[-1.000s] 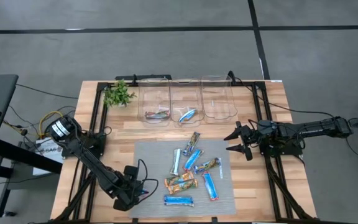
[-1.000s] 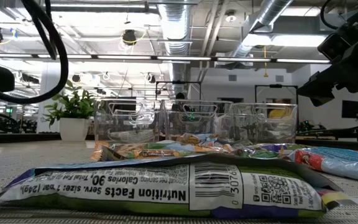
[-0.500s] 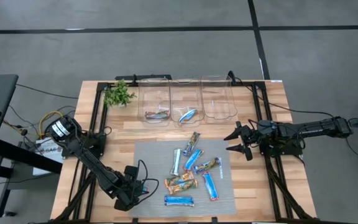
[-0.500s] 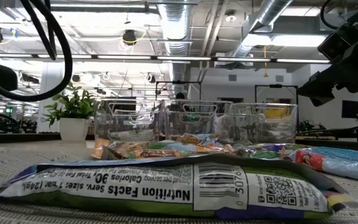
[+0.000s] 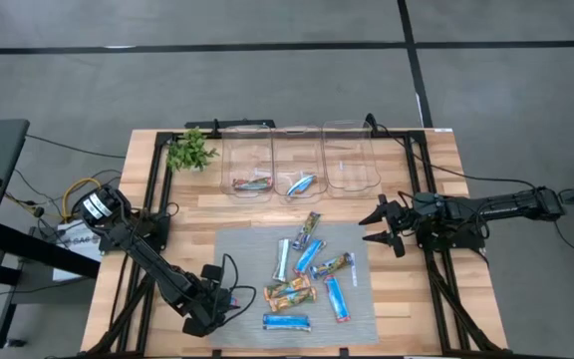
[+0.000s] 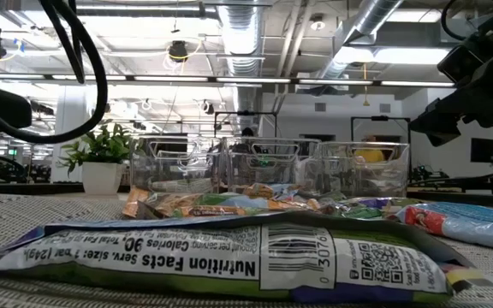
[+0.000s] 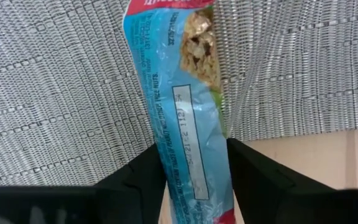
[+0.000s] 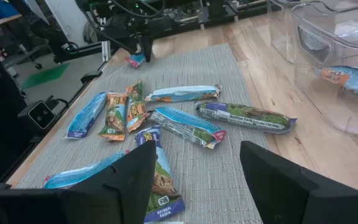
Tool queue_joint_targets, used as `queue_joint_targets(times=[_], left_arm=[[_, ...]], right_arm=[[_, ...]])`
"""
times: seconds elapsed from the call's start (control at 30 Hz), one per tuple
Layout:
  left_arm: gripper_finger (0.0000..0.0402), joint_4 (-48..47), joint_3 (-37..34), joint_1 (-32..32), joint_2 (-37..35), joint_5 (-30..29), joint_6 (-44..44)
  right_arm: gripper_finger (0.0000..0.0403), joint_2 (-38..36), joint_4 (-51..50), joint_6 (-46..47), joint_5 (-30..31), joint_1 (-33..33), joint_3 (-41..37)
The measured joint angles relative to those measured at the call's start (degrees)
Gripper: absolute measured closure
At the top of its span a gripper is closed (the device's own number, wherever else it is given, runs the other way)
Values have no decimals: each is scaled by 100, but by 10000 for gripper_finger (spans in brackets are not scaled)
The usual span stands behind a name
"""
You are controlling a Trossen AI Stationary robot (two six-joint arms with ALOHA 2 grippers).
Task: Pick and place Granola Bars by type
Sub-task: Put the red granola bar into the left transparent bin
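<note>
Several granola bars (image 5: pixel 312 267) in blue, silver and orange wrappers lie scattered on a grey mat (image 5: pixel 242 249). One blue bar (image 7: pixel 179 81) lies at the mat's near left corner. My left gripper (image 7: pixel 194 165) points down over it, a finger against each long side; in the high view the gripper (image 5: pixel 219 302) hides this bar. My right gripper (image 5: pixel 379 226) hangs open at the mat's right edge, holding nothing. One more bar (image 6: pixel 229 257) fills the front of the low view. My left gripper pinches the blue bar's two long edges (image 7: pixel 166 163) between its two fingers, near one end of the bar. The fingers come from above, pointing down, and lie across the bar. The bar lies flat along the mat, its held end at the mat's edge over the wood.
Three clear bins stand side by side at the far edge: the left one (image 5: pixel 248 150) holds an orange bar, the middle one (image 5: pixel 297 150) a blue bar. The right bin (image 5: pixel 350 160) stands beside them. A small green plant (image 5: pixel 189 152) stands left of the bins.
In the low view, the left end of the nearest bar has slid a little toward the left, while its barcode end has stayed in place.
</note>
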Motion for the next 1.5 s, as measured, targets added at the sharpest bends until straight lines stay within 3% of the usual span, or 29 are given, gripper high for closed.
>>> queue_joint_targets(times=[0.43, 0.73, 0.93, 1.5], left_arm=[[156, -187, 69, -11, -30, 224, 27], [159, -1057, 131, 17, -333, -70, -34], [159, -1032, 132, 11, -350, 233, -245], [159, -931, -2, 15, -348, -74, -376]], right_arm=[[177, -1, 0, 0, 0, 2, -2], [177, 0, 0, 0, -1, 1, -1], [177, 0, 0, 0, -2, 0, 0], [177, 0, 0, 0, 0, 2, -2]])
